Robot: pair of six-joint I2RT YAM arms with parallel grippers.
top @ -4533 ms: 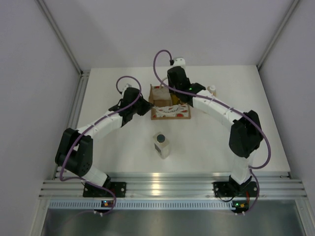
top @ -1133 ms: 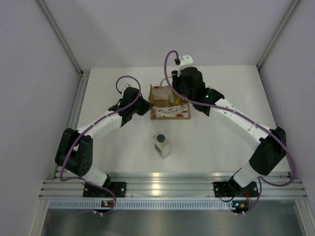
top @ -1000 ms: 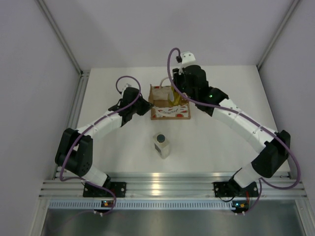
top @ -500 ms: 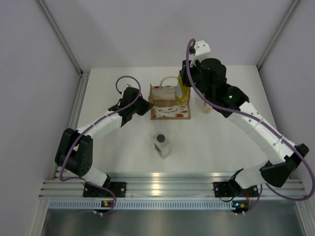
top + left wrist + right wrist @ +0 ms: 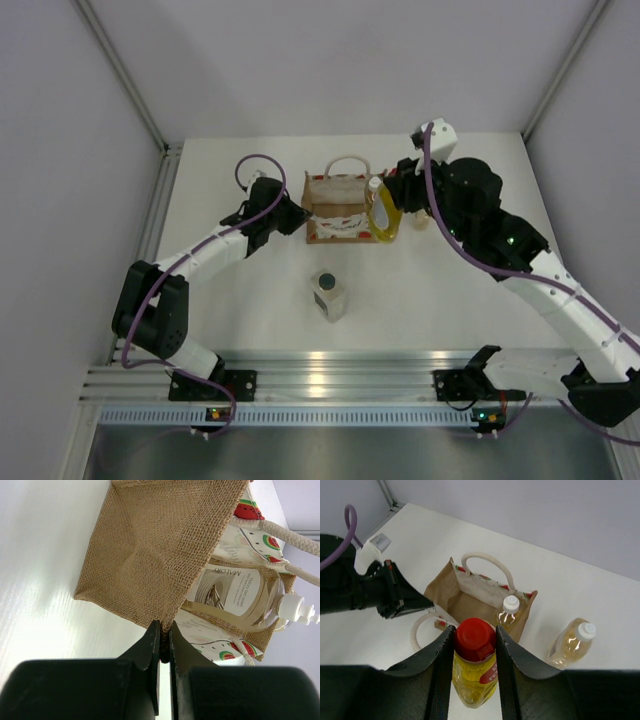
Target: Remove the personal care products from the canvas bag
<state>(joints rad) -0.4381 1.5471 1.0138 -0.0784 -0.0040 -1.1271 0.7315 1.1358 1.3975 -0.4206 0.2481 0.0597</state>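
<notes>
**Bag steadied, bottle lifted out**
Left gripper (image 5: 161,647) pinches the edge of the bag (image 5: 150,555) to steady it; right gripper (image 5: 475,647) clasps the red-capped bottle (image 5: 472,682) aloft near the bag, a white-capped bottle (image 5: 509,612) waiting inside

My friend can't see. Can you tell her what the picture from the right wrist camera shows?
The right gripper holds a yellow bottle with a red cap, up above a white table. Below sits the open canvas bag with one white-capped amber bottle inside; a second amber bottle stands on the table beside it. The left gripper pinches the bag's edge.
</notes>
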